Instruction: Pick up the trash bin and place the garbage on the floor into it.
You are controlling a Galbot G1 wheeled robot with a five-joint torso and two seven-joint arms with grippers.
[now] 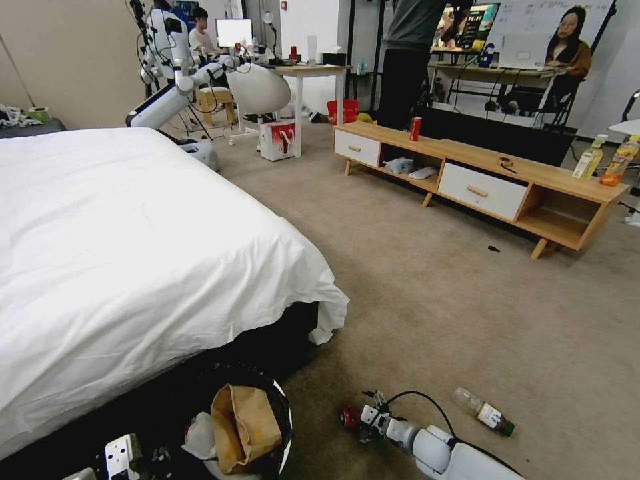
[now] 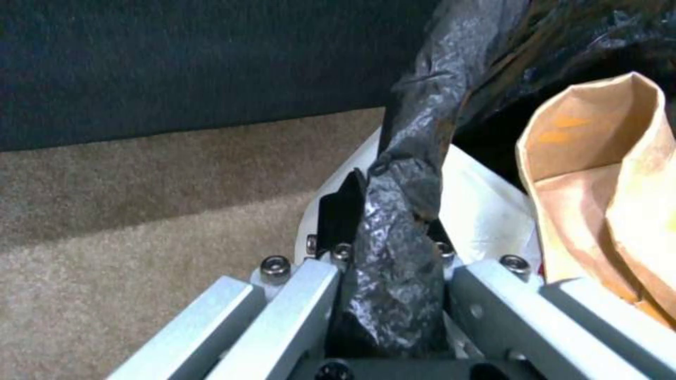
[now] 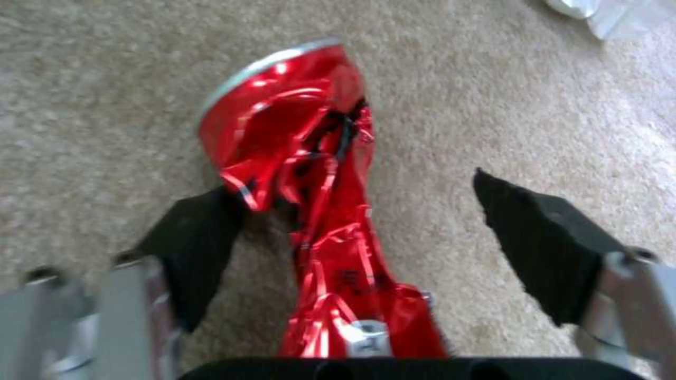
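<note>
Left claw (image 2: 384, 248) is clenched on the trash bin (image 1: 283, 427) rim, pinching white wall & black bag together, down by the bed (image 1: 133, 253) corner. Bin looks light, thin plastic w/ a crinkly liner folded over the edge. I'd guess the bag is slippery, so the grip wants wall plus liner, not liner alone. A tan paper bag (image 1: 243, 427) already stands in it, w/ a bit of white tissue (image 1: 200, 433) beside.

Right claw (image 3: 352, 221) is down at the carpet (image 1: 467, 313), released, black pads spread either side of the crushed can (image 3: 310, 184). One pad touches or nearly touches the can's side; the other stands apart. Can is red, shiny, folded in at the waist, torn dark along the crease, silver rim at the far end. Prob. near weightless, stiff but easy to dent further, edges maybe sharp. Best hold, I'd say, is across the narrow crushed waist, where the pads can bite flat. It lies just right of the bin.

Small clear bottle (image 1: 483, 412) w/ green cap lies on the carpet further right, near but not touching. Light & round, likely to roll, so take it across the body.
</note>
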